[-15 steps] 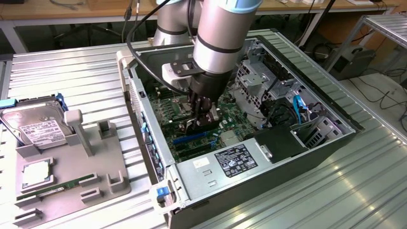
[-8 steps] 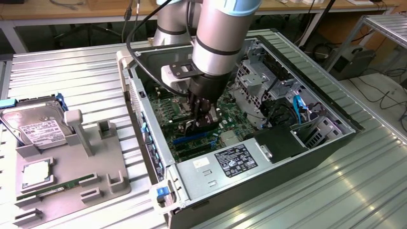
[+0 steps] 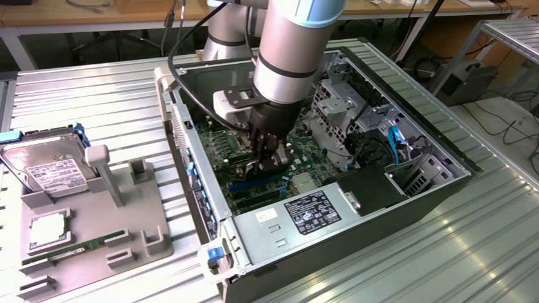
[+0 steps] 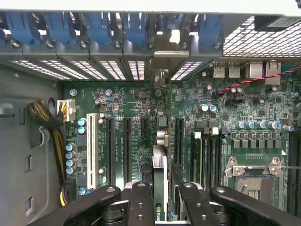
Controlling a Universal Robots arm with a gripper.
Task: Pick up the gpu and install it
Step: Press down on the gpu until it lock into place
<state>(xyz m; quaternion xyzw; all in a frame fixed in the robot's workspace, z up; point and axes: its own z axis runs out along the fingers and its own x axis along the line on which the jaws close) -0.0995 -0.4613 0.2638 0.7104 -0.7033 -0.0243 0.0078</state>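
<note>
My gripper (image 3: pixel 266 159) reaches down into the open computer case (image 3: pixel 354 265), low over the green motherboard (image 3: pixel 217 146). In the wrist view the gpu (image 4: pixel 160 165) shows edge-on as a thin upright card between the two black fingers (image 4: pixel 141 200). The gripper (image 4: pixel 161 200) is shut on it. The card's silver end bracket (image 4: pixel 162 77) points toward the slotted rear wall of the case. It hangs in line with the long black expansion slots (image 4: pixel 127 146) on the motherboard (image 4: pixel 136 103). From the exterior view the gpu (image 3: pixel 257 169) is a dark shape under the fingers, mostly hidden by the arm.
A grey fixture (image 3: pixel 143 243) at the exterior view's left carries a silver hard drive (image 3: pixel 50 167), a processor chip (image 3: pixel 47 230) and a memory stick (image 3: pixel 76 247). Inside the case are a labelled power supply (image 3: pixel 312 211), a drive cage (image 3: pixel 337 107), blue retention clips (image 4: pixel 99 26), a cable bundle (image 4: pixel 43 117) and a processor socket (image 4: pixel 254 174).
</note>
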